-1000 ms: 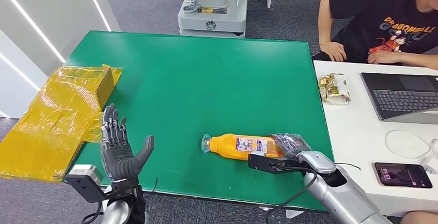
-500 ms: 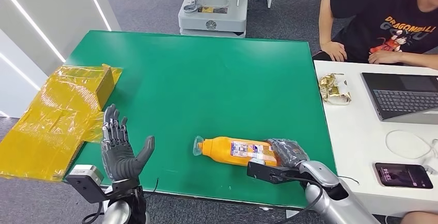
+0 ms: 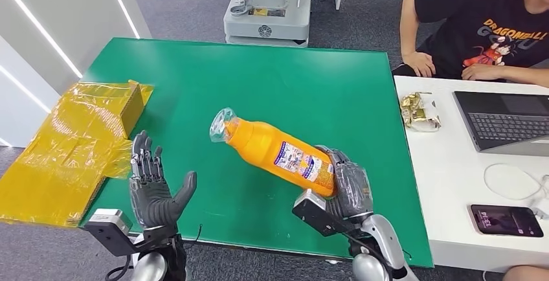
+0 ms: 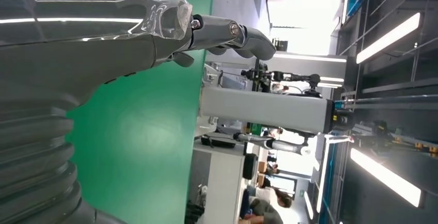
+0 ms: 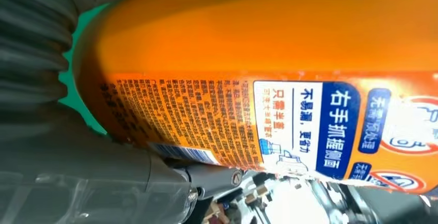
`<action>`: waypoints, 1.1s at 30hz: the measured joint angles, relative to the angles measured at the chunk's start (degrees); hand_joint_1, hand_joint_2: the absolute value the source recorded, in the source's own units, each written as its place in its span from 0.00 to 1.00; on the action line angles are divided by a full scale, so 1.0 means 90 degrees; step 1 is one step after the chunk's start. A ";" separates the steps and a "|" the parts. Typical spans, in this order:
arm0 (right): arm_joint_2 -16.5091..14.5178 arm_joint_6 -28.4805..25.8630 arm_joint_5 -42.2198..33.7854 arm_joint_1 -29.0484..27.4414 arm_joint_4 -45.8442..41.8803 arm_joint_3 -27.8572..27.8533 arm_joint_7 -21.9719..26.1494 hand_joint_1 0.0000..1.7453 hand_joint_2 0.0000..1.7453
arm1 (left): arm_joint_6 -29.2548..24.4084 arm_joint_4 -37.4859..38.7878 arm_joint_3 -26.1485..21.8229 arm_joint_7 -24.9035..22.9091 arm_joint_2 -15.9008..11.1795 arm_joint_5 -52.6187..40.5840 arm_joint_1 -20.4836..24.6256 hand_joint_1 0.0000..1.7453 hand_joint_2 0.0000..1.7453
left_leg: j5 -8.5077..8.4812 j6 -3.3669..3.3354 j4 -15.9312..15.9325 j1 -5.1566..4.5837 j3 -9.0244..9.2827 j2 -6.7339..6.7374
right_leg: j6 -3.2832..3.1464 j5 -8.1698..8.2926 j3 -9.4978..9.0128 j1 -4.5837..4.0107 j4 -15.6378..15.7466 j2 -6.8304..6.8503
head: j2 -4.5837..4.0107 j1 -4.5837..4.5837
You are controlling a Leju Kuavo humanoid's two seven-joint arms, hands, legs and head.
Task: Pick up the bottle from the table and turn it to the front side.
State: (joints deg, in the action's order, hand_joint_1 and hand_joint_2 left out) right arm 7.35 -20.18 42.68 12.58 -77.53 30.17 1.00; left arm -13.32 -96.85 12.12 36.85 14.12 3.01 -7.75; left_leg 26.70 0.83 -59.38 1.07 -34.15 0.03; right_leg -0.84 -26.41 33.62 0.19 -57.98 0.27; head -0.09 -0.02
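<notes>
Right hand (image 3: 346,187) grips the orange bottle (image 3: 275,151) by its base, tilted above the green tabletop (image 3: 272,80). Left hand (image 3: 152,190) hangs open, fingers (image 3: 144,158) spread, near the yellow wrapped box (image 3: 71,145). Nothing's blocking it.

Silver arms, dark grey robot hand (image 3: 154,193), seemingly plastic-wrapped fingers.

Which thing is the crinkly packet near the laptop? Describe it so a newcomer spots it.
Start at the white desk right of the green table. Near its far left corner, left of the laptop, lies a crumpled gold foil snack packet. It is the shiny, wrinkled thing there; the laptop and phone are dark and flat.
</notes>
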 joint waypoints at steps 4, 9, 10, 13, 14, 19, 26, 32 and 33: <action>-0.0296 -0.0519 -0.0099 -0.0258 -0.0118 -0.0052 0.0461 1.00 1.00 | -0.0032 0.0053 0.0168 0.0022 -0.0013 0.0070 0.0033 0.00 1.00 | 0.0000 0.0000 -0.0001 -0.0002 0.0000 0.0001 | 0.0000 0.0000 0.0000 0.0001 0.0001 -0.0002 | 0.0000 0.0001; -0.0515 -0.0806 -0.0268 -0.0451 -0.0142 -0.0050 0.0926 1.00 1.00 | 0.0025 0.0163 0.0362 0.0038 -0.0062 0.0252 0.0055 0.00 1.00 | 0.0000 0.0000 -0.0001 -0.0002 0.0000 0.0001 | 0.0000 0.0000 0.0000 0.0001 0.0001 -0.0002 | 0.0000 0.0001; -0.0544 -0.0819 -0.0279 -0.0479 -0.0141 -0.0049 0.0962 1.00 1.00 | 0.0067 0.0189 0.0398 0.0034 -0.0073 0.0316 0.0068 0.00 1.00 | 0.0000 0.0000 -0.0001 -0.0002 0.0000 0.0001 | 0.0000 0.0000 0.0000 0.0001 0.0001 -0.0002 | 0.0000 0.0001; -0.0632 -0.0819 -0.0303 -0.0525 -0.0104 -0.0047 0.1011 1.00 1.00 | 0.0268 0.0268 0.0510 -0.0032 -0.0115 0.0494 0.0133 0.00 1.00 | 0.0000 0.0000 -0.0001 -0.0001 0.0000 0.0001 | 0.0000 0.0000 0.0000 0.0001 0.0001 -0.0002 | 0.0000 0.0000; -0.0659 -0.0813 -0.0319 -0.0530 -0.0076 -0.0046 0.1023 1.00 1.00 | 0.0351 0.0285 0.0550 -0.0065 -0.0134 0.0529 0.0156 0.00 1.00 | 0.0000 0.0000 -0.0001 -0.0001 0.0000 0.0001 | 0.0000 0.0000 0.0000 0.0001 0.0001 -0.0002 | 0.0000 0.0001; -0.0790 -0.0691 -0.0402 -0.0528 0.0112 -0.0046 0.1091 1.00 1.00 | 0.0679 0.0299 0.0737 -0.0178 -0.0249 0.0520 0.0295 0.00 1.00 | 0.0000 -0.0001 -0.0001 -0.0001 0.0000 0.0001 | 0.0000 0.0000 0.0000 0.0001 0.0000 -0.0002 | 0.0000 0.0001; -0.0967 -0.0258 -0.0520 -0.0374 0.0423 -0.0046 0.1185 1.00 1.00 | 0.0822 0.0266 0.0897 -0.0220 -0.0363 0.0176 0.0467 0.00 1.00 | 0.0000 -0.0001 -0.0001 -0.0001 0.0000 0.0001 | 0.0000 0.0001 0.0000 0.0001 0.0000 -0.0002 | 0.0000 0.0001; -0.1030 -0.0095 -0.0552 -0.0190 0.0695 -0.0044 0.1230 1.00 1.00 | 0.1017 0.0227 0.0985 -0.0257 -0.0423 0.0059 0.0561 0.00 1.00 | -0.0001 -0.0001 -0.0001 -0.0001 -0.0001 0.0000 | 0.0000 0.0001 -0.0001 0.0001 0.0000 0.0000 | 0.0000 0.0001; -0.1034 -0.0063 -0.0549 -0.0171 0.0722 -0.0042 0.1237 1.00 1.00 | 0.1059 0.0226 0.1006 -0.0274 -0.0430 0.0051 0.0589 0.00 1.00 | -0.0001 -0.0001 -0.0001 -0.0001 -0.0001 0.0000 | 0.0000 0.0001 -0.0001 0.0001 0.0000 0.0000 | 0.0000 0.0001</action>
State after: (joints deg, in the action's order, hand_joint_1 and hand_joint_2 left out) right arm -1.96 -20.75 37.74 11.04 -71.03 29.80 12.13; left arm -3.78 -94.82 21.18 34.38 10.25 3.47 -2.45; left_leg 26.69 0.82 -59.39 1.05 -34.15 0.03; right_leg -0.84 -26.40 33.61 0.20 -57.98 0.27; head -0.09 -0.02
